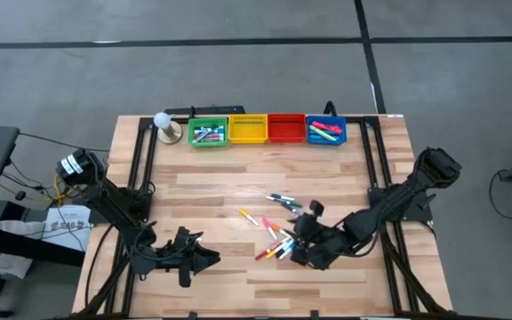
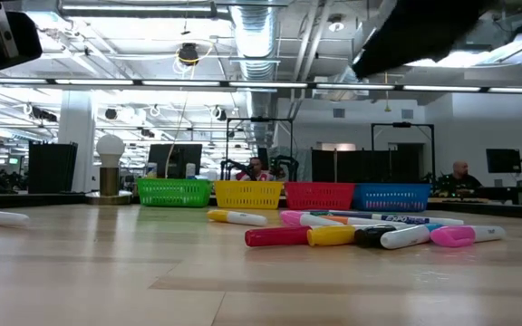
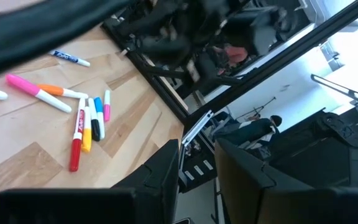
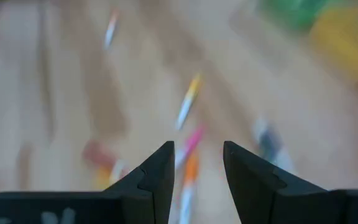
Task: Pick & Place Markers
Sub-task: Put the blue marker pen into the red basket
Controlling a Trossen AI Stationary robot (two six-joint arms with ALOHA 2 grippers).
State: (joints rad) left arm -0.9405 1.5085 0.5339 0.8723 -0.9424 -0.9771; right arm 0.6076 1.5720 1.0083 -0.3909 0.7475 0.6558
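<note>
The right gripper [image 1: 302,253] is hovering with its fingers apart and holding nothing, and the markers [image 1: 276,238] are lying loose just ahead of it and under it; the left gripper [image 1: 204,258] is waiting off to the side, fingers also apart and empty. The markers look light, stiff and round, so I think they are rolling easily, and taking one across the middle of the barrel seems safest. They are resting on a smooth wooden table [image 1: 220,191], with four bins [image 1: 267,130] standing at its far edge and a big open workshop behind.

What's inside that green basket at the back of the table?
The green bin holds a few markers, lying flat, seen from above. From table level its mesh wall hides them. How many and which colours is too small to tell.
</note>
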